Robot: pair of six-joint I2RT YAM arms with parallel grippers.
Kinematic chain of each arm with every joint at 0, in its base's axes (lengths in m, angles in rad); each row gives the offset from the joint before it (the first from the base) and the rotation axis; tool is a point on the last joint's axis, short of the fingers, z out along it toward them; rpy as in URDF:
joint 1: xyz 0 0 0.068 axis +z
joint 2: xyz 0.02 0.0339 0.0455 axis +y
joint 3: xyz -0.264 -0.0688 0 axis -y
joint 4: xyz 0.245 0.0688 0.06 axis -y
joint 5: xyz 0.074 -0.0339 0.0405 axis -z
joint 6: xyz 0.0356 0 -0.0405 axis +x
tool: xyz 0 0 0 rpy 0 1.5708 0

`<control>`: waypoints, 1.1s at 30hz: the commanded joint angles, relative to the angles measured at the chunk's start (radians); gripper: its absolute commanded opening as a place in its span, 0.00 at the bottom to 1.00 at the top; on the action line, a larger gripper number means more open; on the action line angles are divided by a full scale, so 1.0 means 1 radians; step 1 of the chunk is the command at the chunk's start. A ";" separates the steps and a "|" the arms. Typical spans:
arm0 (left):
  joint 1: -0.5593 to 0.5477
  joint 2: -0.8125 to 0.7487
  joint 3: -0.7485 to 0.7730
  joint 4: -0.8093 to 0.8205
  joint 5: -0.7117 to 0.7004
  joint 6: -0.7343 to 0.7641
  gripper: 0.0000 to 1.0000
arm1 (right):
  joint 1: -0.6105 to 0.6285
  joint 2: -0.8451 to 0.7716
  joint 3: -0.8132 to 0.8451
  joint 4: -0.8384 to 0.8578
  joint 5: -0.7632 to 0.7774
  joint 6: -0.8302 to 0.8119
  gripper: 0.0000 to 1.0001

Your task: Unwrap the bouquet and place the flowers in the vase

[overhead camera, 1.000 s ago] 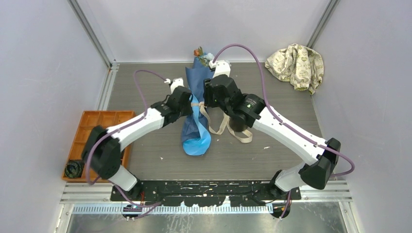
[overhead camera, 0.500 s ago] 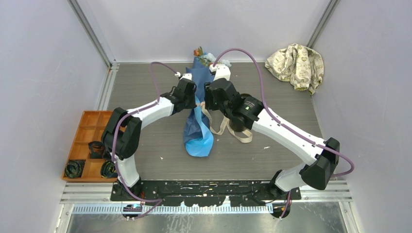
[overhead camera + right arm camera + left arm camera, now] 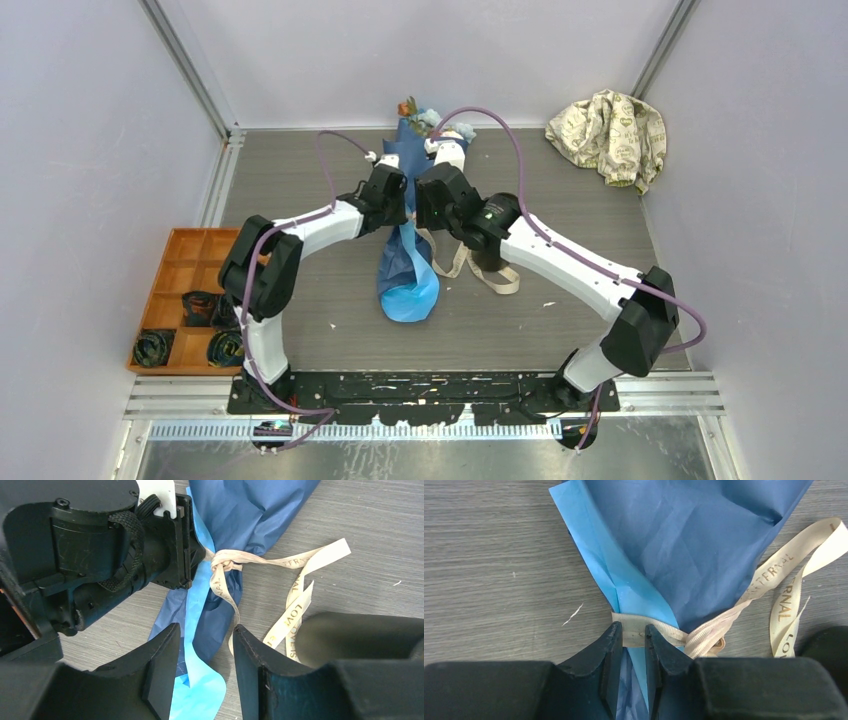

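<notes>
The bouquet (image 3: 405, 255) lies lengthwise mid-table, a dark blue paper cone with a light blue lining. Its flowers (image 3: 420, 112) peek out at the far end. A beige ribbon (image 3: 774, 575) ties its narrow waist, with loose tails (image 3: 470, 268) trailing right. My left gripper (image 3: 634, 630) is part open at the ribbon band. My right gripper (image 3: 205, 630) hovers open over the lower part of the cone, one ribbon tail (image 3: 295, 600) beside its right finger. From the top, both grippers meet at the tie, left (image 3: 400, 212) and right (image 3: 428, 205). The dark vase stands right of the bouquet, partly under the right arm.
An orange compartment tray (image 3: 180, 260) with dark items sits at the left table edge. A beige patterned cloth (image 3: 608, 122) lies bunched in the back right corner. Grey walls close in the table on three sides.
My left gripper lowered at the bouquet's tie, its elbow folded back, and its jaws narrowed slightly. The right arm edged left and its jaws widened a little.
</notes>
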 commanded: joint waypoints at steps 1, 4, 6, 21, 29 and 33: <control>0.006 0.012 -0.001 0.109 0.036 0.020 0.26 | -0.005 -0.015 -0.011 0.059 -0.019 0.038 0.49; 0.005 0.018 -0.003 0.129 0.048 0.030 0.30 | -0.009 -0.011 -0.023 0.068 -0.029 0.044 0.49; 0.006 0.024 0.000 0.131 0.042 0.034 0.33 | -0.011 -0.006 -0.026 0.071 -0.034 0.048 0.49; 0.008 0.083 -0.007 0.078 0.029 -0.001 0.00 | -0.020 0.013 -0.047 0.087 -0.047 0.069 0.49; 0.058 -0.094 -0.103 0.056 0.027 -0.066 0.00 | -0.059 0.037 -0.076 0.087 -0.037 0.103 0.49; 0.083 -0.168 -0.173 0.075 0.045 -0.089 0.00 | -0.083 0.095 -0.066 0.070 -0.058 0.124 0.49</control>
